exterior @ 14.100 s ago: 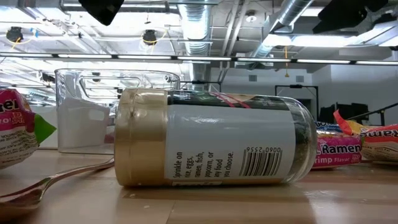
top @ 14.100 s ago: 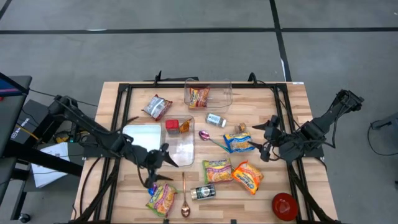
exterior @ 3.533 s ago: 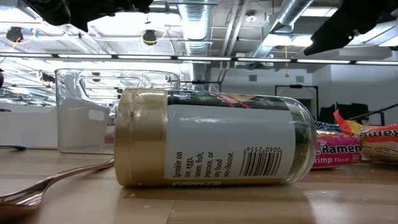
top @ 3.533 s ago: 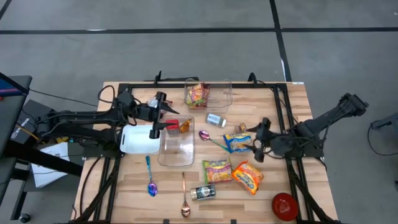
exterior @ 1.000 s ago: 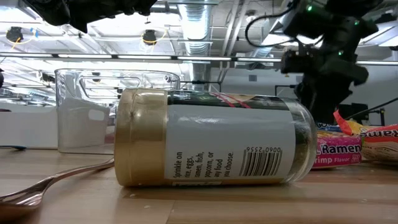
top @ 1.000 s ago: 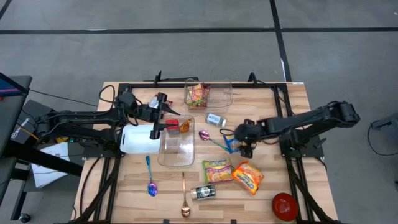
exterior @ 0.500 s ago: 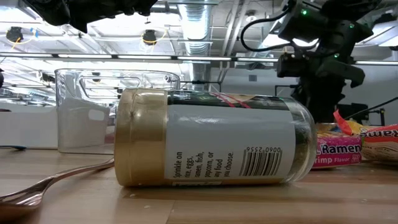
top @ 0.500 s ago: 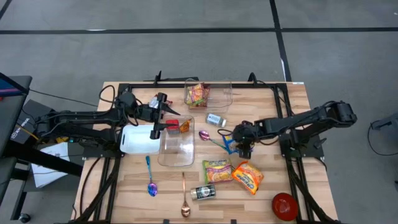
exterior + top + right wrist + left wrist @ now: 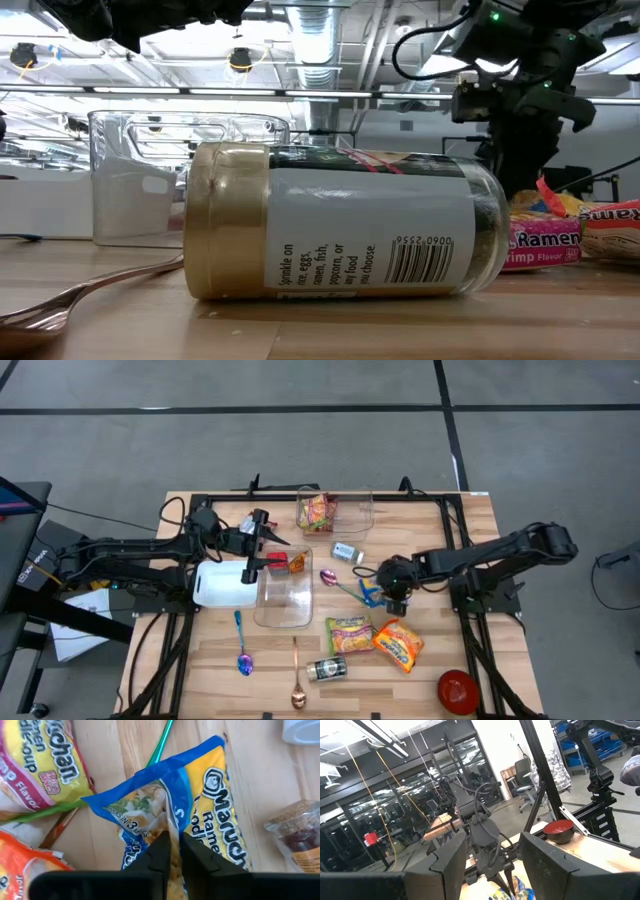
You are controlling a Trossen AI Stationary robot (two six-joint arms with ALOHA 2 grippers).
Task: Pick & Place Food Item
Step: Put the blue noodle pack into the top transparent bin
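A blue-and-yellow ramen packet (image 9: 215, 795) lies flat on the wooden table right of centre (image 9: 369, 595), with my right gripper (image 9: 174, 840) shut on it (image 9: 388, 590). In the low view only that arm's wrist (image 9: 520, 100) shows behind a lying jar. My left gripper (image 9: 268, 546) hangs open and level above the table's left half, by a clear container (image 9: 285, 595) and a white cutting board. Nothing is between its fingers (image 9: 492, 855). A second clear container (image 9: 350, 510) at the far edge has a ramen packet (image 9: 318, 513) in it. My right gripper pinches a raised fold of the wrapper (image 9: 172, 827) between its two fingers, about the middle of the packet's printed face. The fingers come steeply from above, slanting down. The rest of the packet lies on the table.
Near the held packet lie a pink-and-green ramen packet (image 9: 349, 635), an orange one (image 9: 398, 643), a green-handled spoon (image 9: 335, 582), a small white bottle (image 9: 347, 552) and a small jar (image 9: 386, 565). A spice jar (image 9: 326, 670), two spoons (image 9: 241, 650) and a red bowl (image 9: 457, 691) sit nearer.
My right gripper has come down onto the blue-and-yellow packet and closed on it. The packet lies where it was.
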